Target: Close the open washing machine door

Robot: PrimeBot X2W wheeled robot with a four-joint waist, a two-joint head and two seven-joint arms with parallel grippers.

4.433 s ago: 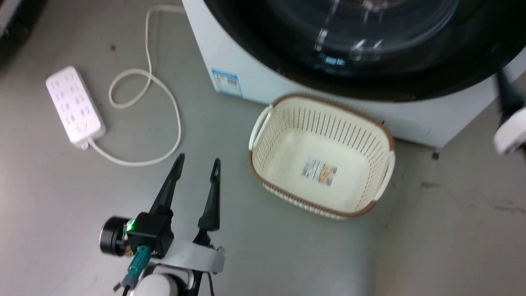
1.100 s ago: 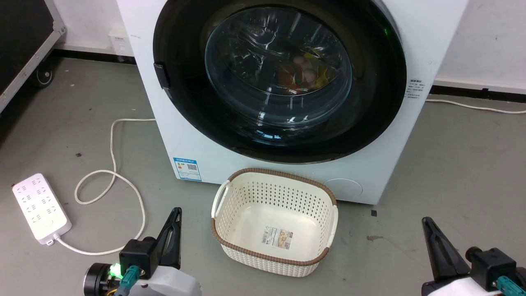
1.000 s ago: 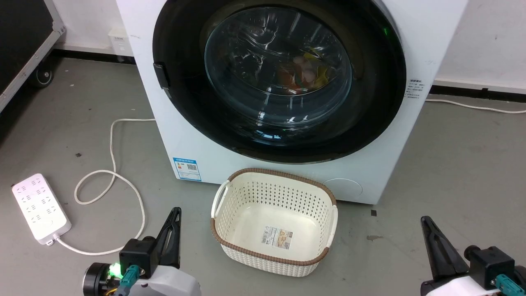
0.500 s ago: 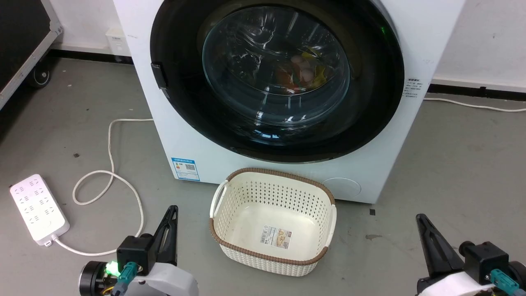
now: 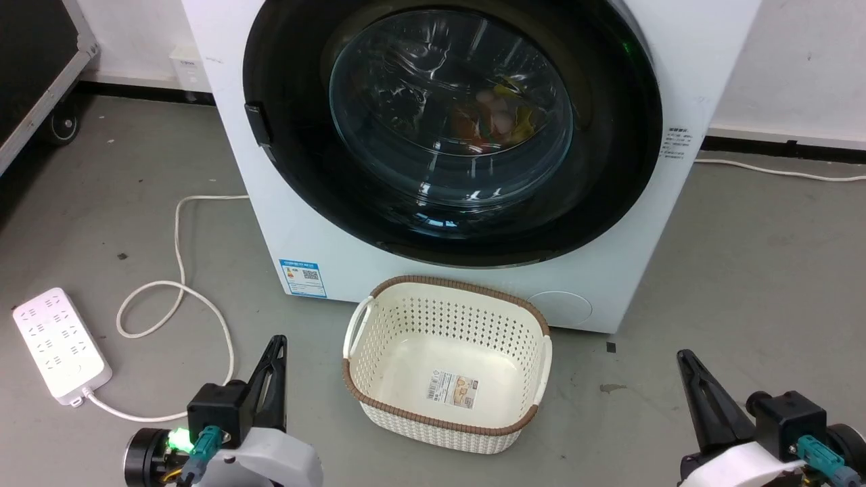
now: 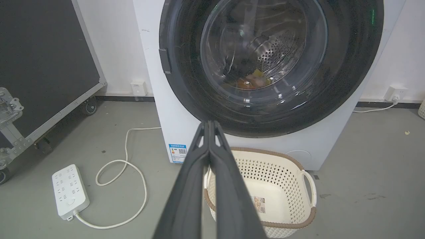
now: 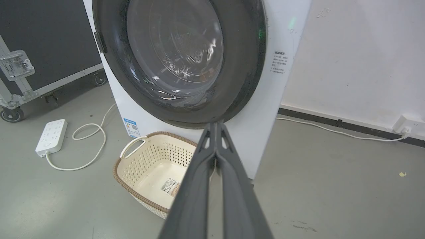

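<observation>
The washing machine door, round, black-rimmed with a bulging glass window, lies flush against the white machine's front. Coloured laundry shows through the glass. My left gripper is at the lower left of the head view, shut and holding nothing, well short of the machine. At the lower right is my right gripper, also shut and empty. Both point toward the machine from over the floor.
A cream basket with a brown rim stands on the floor in front of the machine, between my grippers. A white power strip with a looped cord lies at the left. A black wheeled case is at the far left.
Over the last second the whole head view has shifted slightly; both grippers stay shut and low. In the oldest frame the left gripper was open and the camera was close to the door.
</observation>
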